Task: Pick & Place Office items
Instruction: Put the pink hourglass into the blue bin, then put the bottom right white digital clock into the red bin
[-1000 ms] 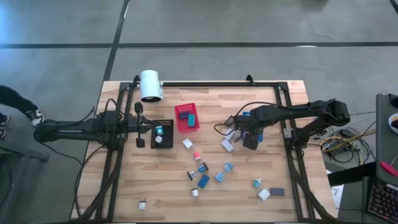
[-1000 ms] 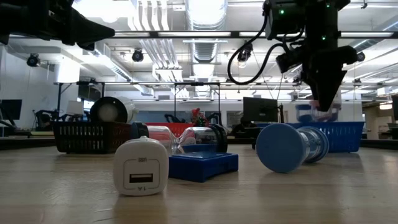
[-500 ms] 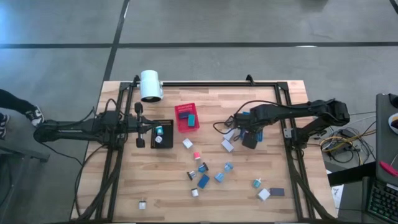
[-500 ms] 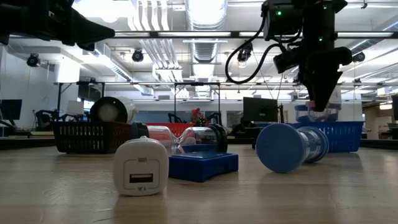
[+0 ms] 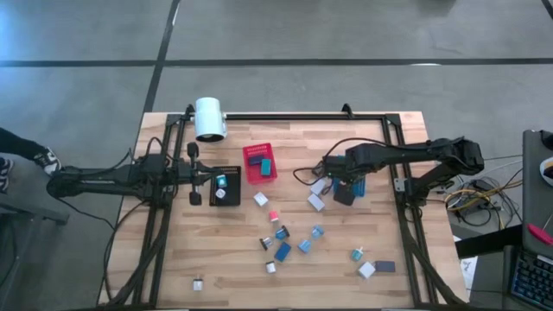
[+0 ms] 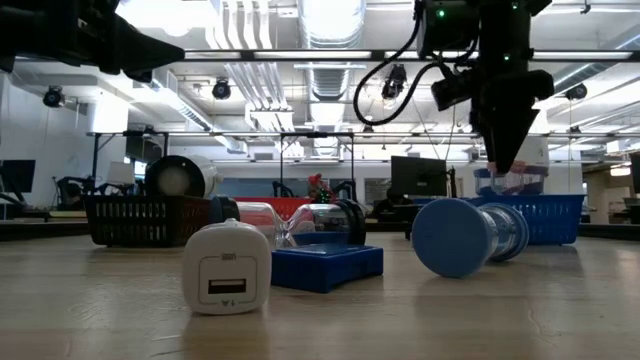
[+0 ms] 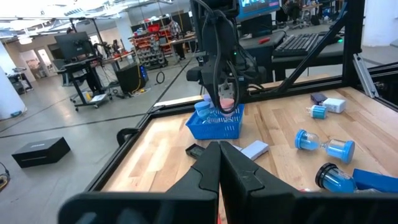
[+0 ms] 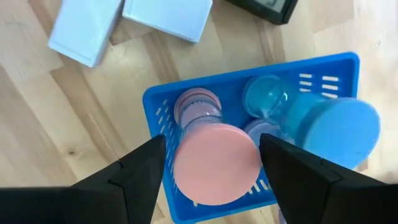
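Fingers of the right gripper [image 8: 211, 165] spread open, straddling the pink hourglass [image 8: 208, 146] standing on end in the blue bin [image 8: 323, 68] centre-frame, axis toward the camera; left gripper [image 7: 219, 163] shut, waiting far off.

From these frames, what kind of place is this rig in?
Likely a robotics lab or open workshop. Behind the wooden table, the low view shows exposed ceiling ducts with strip lights; the left wrist view shows desks with monitors and red shelving on a concrete floor.
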Available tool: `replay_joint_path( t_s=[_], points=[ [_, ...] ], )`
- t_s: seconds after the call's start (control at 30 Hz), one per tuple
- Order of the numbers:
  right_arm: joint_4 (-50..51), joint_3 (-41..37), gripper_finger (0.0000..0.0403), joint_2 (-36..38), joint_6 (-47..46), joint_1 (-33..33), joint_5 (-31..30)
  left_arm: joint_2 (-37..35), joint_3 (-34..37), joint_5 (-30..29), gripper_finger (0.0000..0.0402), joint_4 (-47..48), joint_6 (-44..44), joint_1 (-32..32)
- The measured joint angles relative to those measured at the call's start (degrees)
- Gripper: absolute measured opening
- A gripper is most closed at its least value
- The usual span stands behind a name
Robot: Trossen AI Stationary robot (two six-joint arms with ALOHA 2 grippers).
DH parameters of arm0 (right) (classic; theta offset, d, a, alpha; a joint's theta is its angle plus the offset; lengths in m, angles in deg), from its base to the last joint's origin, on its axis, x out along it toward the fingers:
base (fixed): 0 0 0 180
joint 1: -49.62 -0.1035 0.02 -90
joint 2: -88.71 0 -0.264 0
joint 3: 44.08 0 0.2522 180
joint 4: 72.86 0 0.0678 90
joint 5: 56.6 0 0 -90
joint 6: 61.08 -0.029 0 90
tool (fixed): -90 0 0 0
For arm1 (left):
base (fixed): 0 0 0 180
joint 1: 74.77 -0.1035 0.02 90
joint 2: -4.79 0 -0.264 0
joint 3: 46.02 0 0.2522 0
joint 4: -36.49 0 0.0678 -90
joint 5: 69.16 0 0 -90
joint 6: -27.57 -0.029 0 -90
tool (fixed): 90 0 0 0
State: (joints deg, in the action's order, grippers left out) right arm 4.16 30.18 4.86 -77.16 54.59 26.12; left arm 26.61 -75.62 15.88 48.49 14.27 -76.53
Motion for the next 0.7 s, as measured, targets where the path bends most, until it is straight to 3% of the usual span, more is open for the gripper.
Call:
replay_joint_path(
  t_s=[0.3,0.5,0.7],
  points=[
    [2.9,7.3,0.0265,2.8,2.8,-0.7,-0.3,0.0,0.1,0.0,0.0007,0.0,0.0,0.0],
    [-21.9,3.5,0.0257,17.6,9.0,-2.7,-1.1,0.0,0.1,-0.7,0.0007,-1.0,1.8,0.0],
    [-44.6,-8.5,0.0208,33.4,11.8,-2.8,0.0,0.0,0.1,-0.9,0.0007,-1.3,2.9,0.0]
  ],
)
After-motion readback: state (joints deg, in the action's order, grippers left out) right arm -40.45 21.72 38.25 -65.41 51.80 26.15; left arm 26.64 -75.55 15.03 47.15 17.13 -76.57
